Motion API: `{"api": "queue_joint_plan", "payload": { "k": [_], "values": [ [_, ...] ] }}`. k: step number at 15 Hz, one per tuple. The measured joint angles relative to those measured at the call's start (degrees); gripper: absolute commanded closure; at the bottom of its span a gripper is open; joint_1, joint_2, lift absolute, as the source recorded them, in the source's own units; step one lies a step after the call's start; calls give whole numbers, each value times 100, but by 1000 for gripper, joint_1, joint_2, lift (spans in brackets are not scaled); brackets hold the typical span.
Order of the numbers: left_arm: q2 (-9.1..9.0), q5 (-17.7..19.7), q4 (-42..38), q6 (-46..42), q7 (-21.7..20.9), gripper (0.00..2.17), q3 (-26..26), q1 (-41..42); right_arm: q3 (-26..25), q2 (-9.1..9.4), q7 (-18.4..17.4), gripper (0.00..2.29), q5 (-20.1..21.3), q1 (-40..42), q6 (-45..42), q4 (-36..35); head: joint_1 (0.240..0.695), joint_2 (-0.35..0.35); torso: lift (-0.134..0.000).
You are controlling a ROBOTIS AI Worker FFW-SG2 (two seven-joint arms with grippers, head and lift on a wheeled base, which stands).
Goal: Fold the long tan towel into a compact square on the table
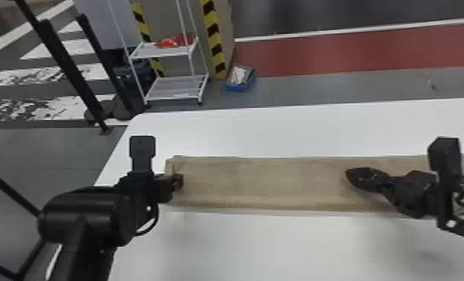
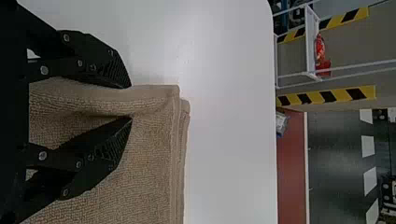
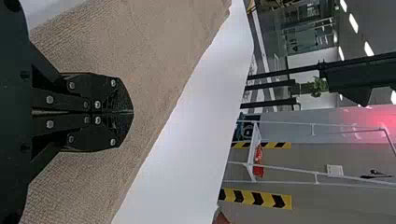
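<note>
The tan towel (image 1: 264,183) lies as a long layered strip across the white table, its short left end near the table's left edge. My left gripper (image 1: 180,182) is at that end. In the left wrist view, my left gripper (image 2: 130,102) stands open, its fingers apart around a raised edge fold of the towel (image 2: 149,154). Over the towel's right part is my right gripper (image 1: 350,175), pointing left. The right wrist view has my right gripper (image 3: 132,112) with both fingers pressed together, nothing between them, above the towel's surface (image 3: 154,51).
The white table (image 1: 279,243) extends in front of the towel and behind it. Past its back edge stand a white wire rack (image 1: 175,89) with a red item, striped posts and a blue box (image 1: 238,87) on the floor.
</note>
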Motion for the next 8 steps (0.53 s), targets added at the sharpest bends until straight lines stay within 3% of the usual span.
{"api": "queue_joint_plan", "payload": {
  "k": [8],
  "values": [
    [-7,188,-945,249,-18,1440,-33,56,-7,-5,0,2047,0,6,-6,32,695,211,-125]
  ]
}}
